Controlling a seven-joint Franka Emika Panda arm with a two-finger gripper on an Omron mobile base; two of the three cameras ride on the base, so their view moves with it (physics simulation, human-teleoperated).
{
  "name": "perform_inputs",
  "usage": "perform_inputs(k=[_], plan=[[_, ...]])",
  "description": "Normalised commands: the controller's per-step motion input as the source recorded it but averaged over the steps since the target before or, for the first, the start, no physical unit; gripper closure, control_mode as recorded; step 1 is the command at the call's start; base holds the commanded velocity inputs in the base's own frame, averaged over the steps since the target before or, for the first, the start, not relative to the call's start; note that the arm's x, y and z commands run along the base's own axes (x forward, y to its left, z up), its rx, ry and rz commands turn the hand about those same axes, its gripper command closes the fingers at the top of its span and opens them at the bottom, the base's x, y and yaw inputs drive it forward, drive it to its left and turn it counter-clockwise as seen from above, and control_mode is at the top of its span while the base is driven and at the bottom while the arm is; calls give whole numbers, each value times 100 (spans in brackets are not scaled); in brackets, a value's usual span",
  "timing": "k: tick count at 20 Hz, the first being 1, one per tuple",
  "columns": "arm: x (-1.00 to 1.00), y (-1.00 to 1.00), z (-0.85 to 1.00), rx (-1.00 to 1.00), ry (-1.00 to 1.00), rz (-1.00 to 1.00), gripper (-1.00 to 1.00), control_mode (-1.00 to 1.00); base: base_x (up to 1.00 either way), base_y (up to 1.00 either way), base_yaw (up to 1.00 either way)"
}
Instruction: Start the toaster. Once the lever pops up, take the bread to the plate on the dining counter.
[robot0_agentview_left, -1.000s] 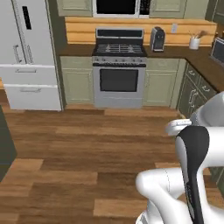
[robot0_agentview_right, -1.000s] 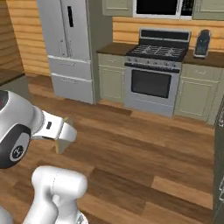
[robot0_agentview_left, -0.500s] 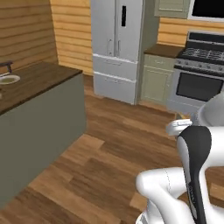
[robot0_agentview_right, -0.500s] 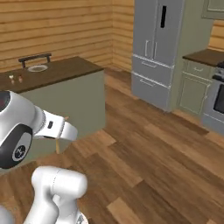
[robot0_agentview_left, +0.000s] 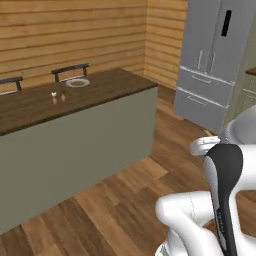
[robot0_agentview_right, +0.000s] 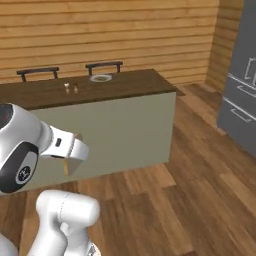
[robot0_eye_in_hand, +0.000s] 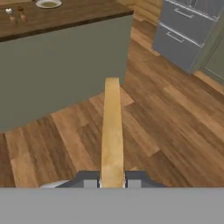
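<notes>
Bread (robot0_eye_in_hand: 112, 131) pinched edge-on between gripper (robot0_eye_in_hand: 112, 179) fingers, held over wood floor short of dining counter (robot0_agentview_left: 100, 90); plate (robot0_agentview_left: 78, 83) on counter's far edge.

I can read no text, label, brand, number or sign anywhere around me.
</notes>
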Motion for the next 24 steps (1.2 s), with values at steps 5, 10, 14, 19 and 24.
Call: perform_inputs(k=[5,10,14,19,24], plan=[[0,0,0,0,0,0,100,100,92,-35,54],[0,0,0,0,0,0,100,100,80,-34,56],[0,0,0,0,0,0,100,100,79,-35,54],[0,0,0,0,0,0,100,100,63,-42,45],[0,0,0,0,0,0,100,100,41,-36,16]])
